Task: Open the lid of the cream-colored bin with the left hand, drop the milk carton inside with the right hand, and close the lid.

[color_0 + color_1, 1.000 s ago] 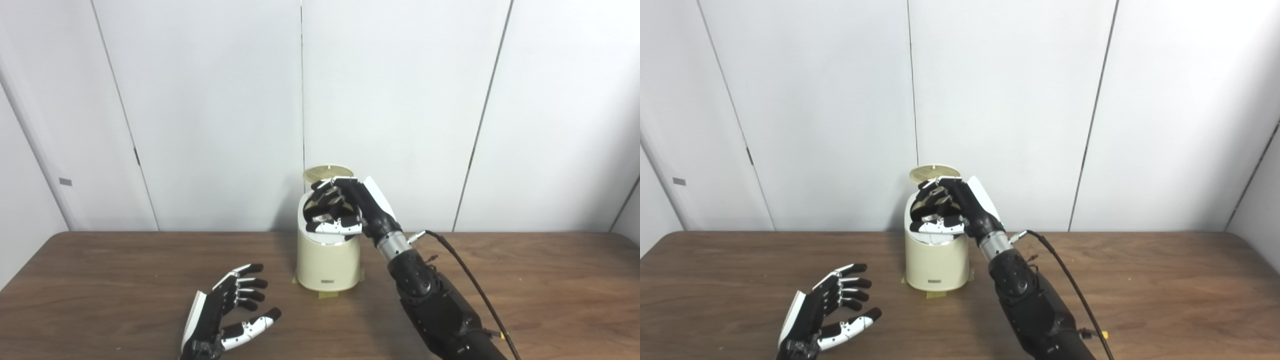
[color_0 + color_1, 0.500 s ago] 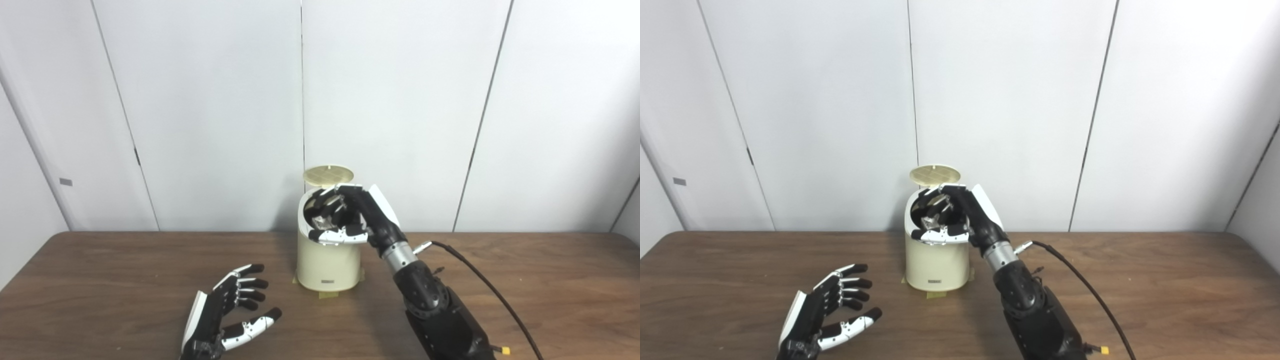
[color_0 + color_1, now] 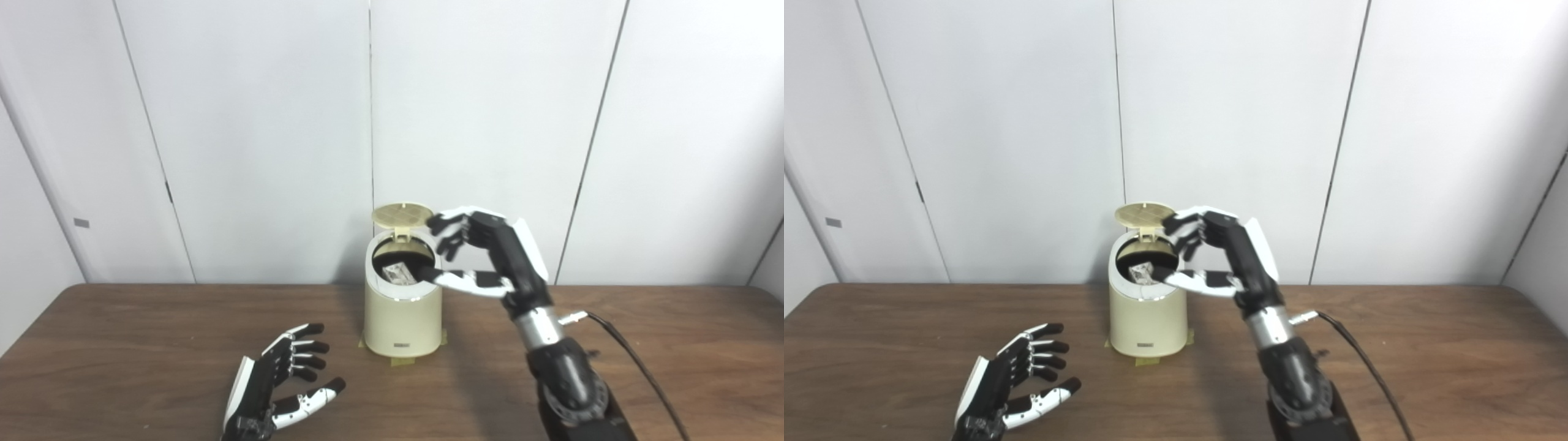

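The cream-colored bin (image 3: 402, 318) stands at the middle of the wooden table, its round lid (image 3: 402, 215) tipped up at the back. The milk carton (image 3: 398, 273) lies inside the bin, partly seen through the opening; it also shows in the right eye view (image 3: 1141, 271). My right hand (image 3: 490, 257) is open and empty, raised just right of the bin's rim, thumb reaching over the opening. My left hand (image 3: 278, 380) is open and empty, low over the table to the front left of the bin.
The wooden table (image 3: 122, 343) runs across the view with white wall panels (image 3: 245, 122) behind it. A black cable (image 3: 637, 367) trails from my right wrist. Yellow tape (image 3: 401, 361) marks the bin's base.
My right hand has opened and let go of the milk carton, which now lies in the bin. The hand has pulled back to the right of the opening. The left hand has not moved.
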{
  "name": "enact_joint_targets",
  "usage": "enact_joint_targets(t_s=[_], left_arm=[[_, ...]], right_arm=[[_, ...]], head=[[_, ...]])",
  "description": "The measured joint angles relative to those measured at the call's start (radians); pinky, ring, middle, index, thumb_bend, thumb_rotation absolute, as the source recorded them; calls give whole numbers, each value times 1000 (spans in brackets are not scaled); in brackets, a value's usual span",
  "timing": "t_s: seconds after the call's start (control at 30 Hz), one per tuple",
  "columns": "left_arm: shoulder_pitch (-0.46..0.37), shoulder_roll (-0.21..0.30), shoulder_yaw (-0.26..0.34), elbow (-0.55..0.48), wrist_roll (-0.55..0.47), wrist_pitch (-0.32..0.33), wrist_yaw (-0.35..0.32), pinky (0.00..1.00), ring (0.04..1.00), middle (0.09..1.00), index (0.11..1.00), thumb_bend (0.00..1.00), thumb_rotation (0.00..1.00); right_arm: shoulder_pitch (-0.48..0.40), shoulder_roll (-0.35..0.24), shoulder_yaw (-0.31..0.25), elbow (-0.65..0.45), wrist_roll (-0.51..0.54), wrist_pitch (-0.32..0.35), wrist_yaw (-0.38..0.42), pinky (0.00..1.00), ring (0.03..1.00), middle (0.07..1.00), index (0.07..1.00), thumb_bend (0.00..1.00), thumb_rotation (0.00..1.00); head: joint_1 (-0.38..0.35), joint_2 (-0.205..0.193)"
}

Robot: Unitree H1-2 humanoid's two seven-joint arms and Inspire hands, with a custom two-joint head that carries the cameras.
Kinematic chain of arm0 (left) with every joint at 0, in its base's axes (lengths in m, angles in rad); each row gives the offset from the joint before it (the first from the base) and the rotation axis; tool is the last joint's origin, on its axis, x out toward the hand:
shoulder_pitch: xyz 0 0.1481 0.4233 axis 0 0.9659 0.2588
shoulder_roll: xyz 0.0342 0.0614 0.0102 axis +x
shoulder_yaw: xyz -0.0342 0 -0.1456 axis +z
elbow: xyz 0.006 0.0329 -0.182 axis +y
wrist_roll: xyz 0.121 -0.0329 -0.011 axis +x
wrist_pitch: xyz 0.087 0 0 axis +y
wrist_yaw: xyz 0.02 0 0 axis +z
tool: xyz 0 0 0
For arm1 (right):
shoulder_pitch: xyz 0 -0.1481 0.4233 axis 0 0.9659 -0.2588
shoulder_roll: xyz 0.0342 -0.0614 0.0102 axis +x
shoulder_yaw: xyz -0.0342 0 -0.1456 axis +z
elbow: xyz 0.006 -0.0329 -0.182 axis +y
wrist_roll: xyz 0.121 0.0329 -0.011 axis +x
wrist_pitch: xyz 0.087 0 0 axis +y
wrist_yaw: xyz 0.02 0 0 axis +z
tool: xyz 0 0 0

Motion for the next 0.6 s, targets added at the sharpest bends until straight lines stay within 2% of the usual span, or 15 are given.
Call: enact_joint_targets(t_s=[0.1,0.17,0.2,0.23,0.3,0.4,0.5,0.6], left_arm=[[0,2,0,1,0,-2,-1,554,611,672,769,660,41],[0,2,0,1,-1,-2,-2,554,610,672,769,658,39],[-1,2,0,2,-2,-3,-3,554,610,672,769,658,38],[-1,2,0,2,-3,-4,-3,555,610,673,769,660,38],[-2,4,0,6,-10,-5,-3,567,617,676,770,663,43],[-4,6,0,10,-16,-5,-3,585,634,685,772,669,76],[-5,7,1,12,-15,-6,1,602,709,762,776,676,149],[-12,7,4,22,-14,-16,13,632,789,852,816,687,208]], right_arm=[[54,-10,-18,-41,34,35,14,347,463,642,495,513,129],[92,-19,-19,-61,57,63,35,407,527,677,497,512,131],[115,-24,-20,-73,80,81,53,465,596,714,497,512,129],[136,-28,-20,-83,106,106,74,498,629,736,611,610,65],[169,-34,-24,-90,139,144,98,533,665,769,726,687,13],[210,-43,-31,-92,162,150,117,551,664,780,765,698,1],[238,-43,-42,-90,179,147,124,542,665,784,769,702,2],[250,-41,-48,-78,196,147,129,541,679,794,767,687,0]], head=[[-2,3],[0,2],[2,2],[2,3],[3,2],[-2,-3],[-5,-8],[-5,-20]])
